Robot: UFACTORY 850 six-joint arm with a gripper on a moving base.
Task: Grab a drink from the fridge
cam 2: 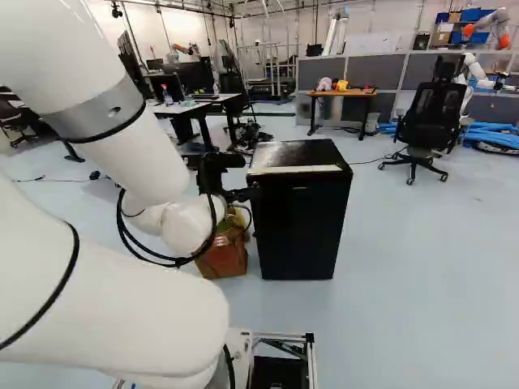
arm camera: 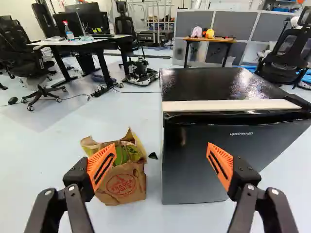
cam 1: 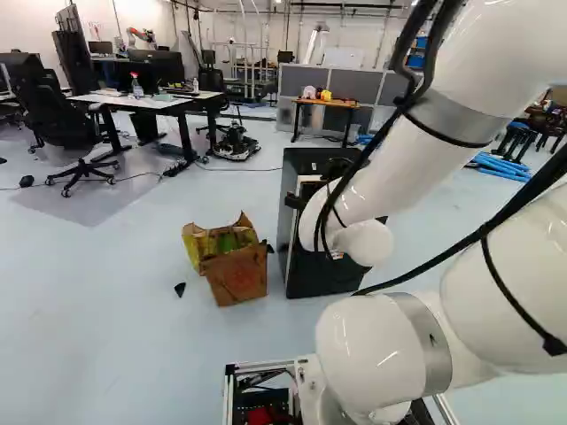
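In the right base view my gripper point(cam 2: 245, 177) is at the near left side of the black fridge point(cam 2: 302, 223). The wrist view has the gripper point(arm camera: 161, 148) with its orange-padded fingers spread wide and nothing gripped. One finger overlaps the fridge front point(arm camera: 194, 170) there, while the other overlaps the paper bag. The fridge door is closed, with a pale strip along the top front edge. From the left base view, the fridge point(cam 1: 310, 274) is partly covered by my arm. No drink shows; the fridge's inside is hidden.
An open brown paper bag point(arm camera: 121, 187) stands on the floor beside the fridge, a small dark scrap point(cam 1: 180, 289) near it. Farther back are desks point(cam 1: 146, 100), office chairs point(cam 2: 430, 121), an orange-topped table point(cam 2: 340, 93) and grey partitions. Another robot point(cam 2: 486, 28) is at the far right.
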